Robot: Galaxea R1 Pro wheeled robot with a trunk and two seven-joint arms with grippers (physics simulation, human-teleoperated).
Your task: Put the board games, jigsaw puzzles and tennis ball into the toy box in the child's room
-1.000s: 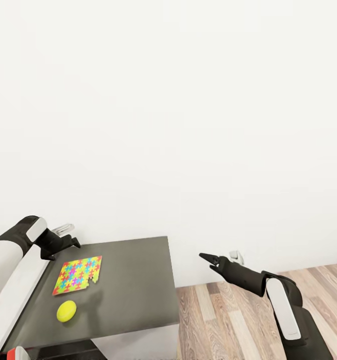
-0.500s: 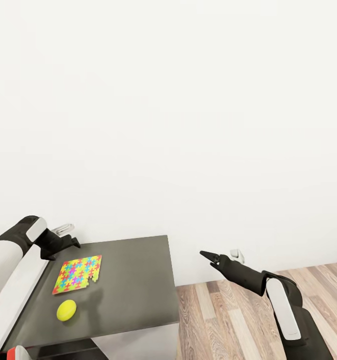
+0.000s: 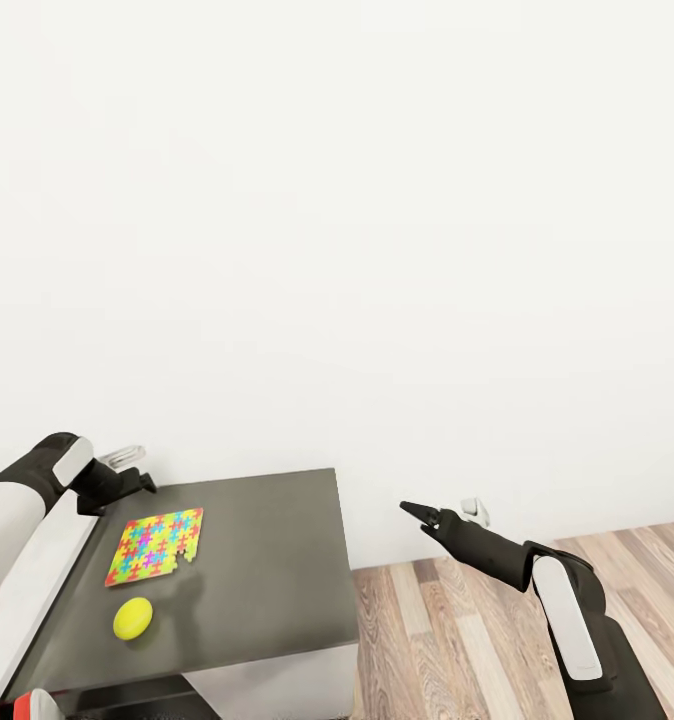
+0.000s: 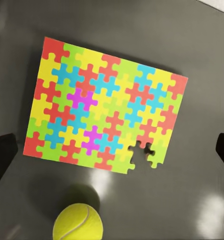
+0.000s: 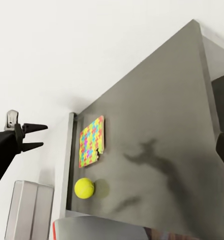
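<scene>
One jigsaw puzzle [image 3: 155,548], a bright sheet with a piece gone from one edge, lies flat on the dark grey table [image 3: 267,560]. The tennis ball [image 3: 133,619] rests just in front of it. My left gripper [image 3: 142,484] hovers open above the table's back left, looking down on the puzzle [image 4: 104,117] and ball [image 4: 78,226], its fingertips [image 4: 2,157] wide apart. My right gripper [image 3: 409,512] hangs open in the air right of the table, over the floor, holding nothing. It looks across at the puzzle [image 5: 91,141], the ball [image 5: 84,188] and the left gripper [image 5: 36,136]. I cannot make out the toy box.
A plain white wall [image 3: 377,250] stands close behind the table. Wood-plank floor [image 3: 447,640] lies to the right. A pale grey band [image 3: 32,590] runs along the table's left side. The table's right half [image 5: 161,150] is bare, with only arm shadows.
My left gripper has drawn back a little to the left. The puzzle, the ball and the right arm have stayed almost still.
</scene>
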